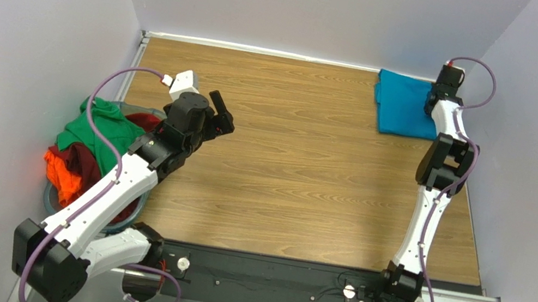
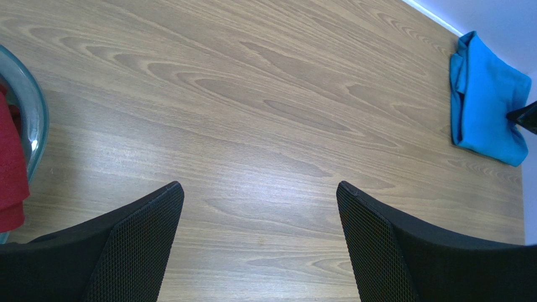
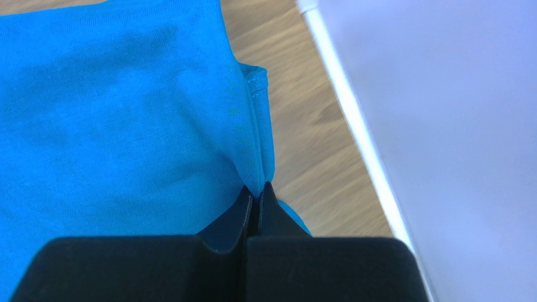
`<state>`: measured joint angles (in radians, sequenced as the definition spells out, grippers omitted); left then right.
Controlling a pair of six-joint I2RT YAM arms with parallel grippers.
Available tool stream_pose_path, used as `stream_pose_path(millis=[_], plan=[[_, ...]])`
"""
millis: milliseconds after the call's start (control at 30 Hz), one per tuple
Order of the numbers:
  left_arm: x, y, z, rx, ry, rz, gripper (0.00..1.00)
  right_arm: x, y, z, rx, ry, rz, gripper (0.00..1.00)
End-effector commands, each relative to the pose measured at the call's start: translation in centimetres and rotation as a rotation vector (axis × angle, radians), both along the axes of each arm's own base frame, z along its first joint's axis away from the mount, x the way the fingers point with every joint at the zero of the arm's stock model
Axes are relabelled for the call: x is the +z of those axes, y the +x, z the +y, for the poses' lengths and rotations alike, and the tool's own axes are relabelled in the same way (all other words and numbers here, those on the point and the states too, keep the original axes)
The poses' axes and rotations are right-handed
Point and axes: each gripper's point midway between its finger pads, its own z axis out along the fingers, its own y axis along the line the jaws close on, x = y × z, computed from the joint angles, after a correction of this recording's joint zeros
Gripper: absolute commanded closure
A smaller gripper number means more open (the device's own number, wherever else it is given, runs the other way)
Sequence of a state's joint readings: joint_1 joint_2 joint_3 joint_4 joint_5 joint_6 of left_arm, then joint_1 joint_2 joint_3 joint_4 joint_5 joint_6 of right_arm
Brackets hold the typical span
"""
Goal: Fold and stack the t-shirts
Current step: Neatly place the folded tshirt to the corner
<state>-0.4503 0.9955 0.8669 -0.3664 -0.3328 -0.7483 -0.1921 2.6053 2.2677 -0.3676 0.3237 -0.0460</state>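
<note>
A folded teal-blue t-shirt (image 1: 401,104) lies at the table's far right corner; it also shows in the left wrist view (image 2: 485,100) and fills the right wrist view (image 3: 113,113). My right gripper (image 1: 431,107) is at its right edge, jaws shut and pinching a fold of that cloth at the tips (image 3: 257,192). The green t-shirt (image 1: 97,133), dark red t-shirt (image 1: 91,163) and orange t-shirt (image 1: 64,175) lie heaped in the basket at the left. My left gripper (image 1: 220,119) is open and empty above bare wood (image 2: 259,185), just right of the basket.
The grey-blue round basket (image 1: 50,198) stands at the left wall; its rim (image 2: 33,113) shows in the left wrist view with dark red cloth (image 2: 9,170) inside. White walls enclose the table on the left, back and right. A black rail (image 1: 266,279) runs along the near edge.
</note>
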Motion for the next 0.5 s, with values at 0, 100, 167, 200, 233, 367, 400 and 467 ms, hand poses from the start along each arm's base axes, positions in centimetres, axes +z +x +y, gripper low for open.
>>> stream_pose_path(millis=[0, 100, 167, 200, 233, 367, 400, 467], plan=[[0.0, 0.7, 1.0, 0.039, 0.064, 0.034, 0.02, -1.5, 0.0, -3.1, -0.014, -0.055, 0.037, 0.99], [0.3, 1.1, 0.8, 0.038, 0.068, 0.041, 0.02, -1.1, 0.5, -4.0, -0.014, -0.068, 0.021, 0.99], [0.0, 1.4, 0.3, 0.015, 0.066, 0.052, 0.02, -0.8, 0.5, -4.9, -0.042, -0.070, 0.005, 0.99], [0.0, 1.5, 0.2, 0.012, 0.064, 0.050, 0.02, -0.8, 0.3, -5.2, -0.051, -0.065, 0.003, 0.99], [-0.1, 1.7, 0.1, 0.010, 0.064, 0.051, 0.02, -0.7, 0.2, -5.5, -0.057, -0.060, 0.001, 0.99], [-0.3, 1.9, 0.1, 0.014, 0.070, 0.060, 0.02, -0.1, -0.3, -5.2, -0.038, -0.039, 0.004, 0.94], [-0.4, 1.9, 0.1, 0.013, 0.070, 0.061, 0.02, 0.2, -0.3, -5.2, -0.041, -0.041, 0.000, 0.81], [-0.3, 2.0, 0.2, 0.021, 0.076, 0.056, 0.02, 0.9, -0.3, -5.4, -0.047, -0.050, -0.008, 0.55]])
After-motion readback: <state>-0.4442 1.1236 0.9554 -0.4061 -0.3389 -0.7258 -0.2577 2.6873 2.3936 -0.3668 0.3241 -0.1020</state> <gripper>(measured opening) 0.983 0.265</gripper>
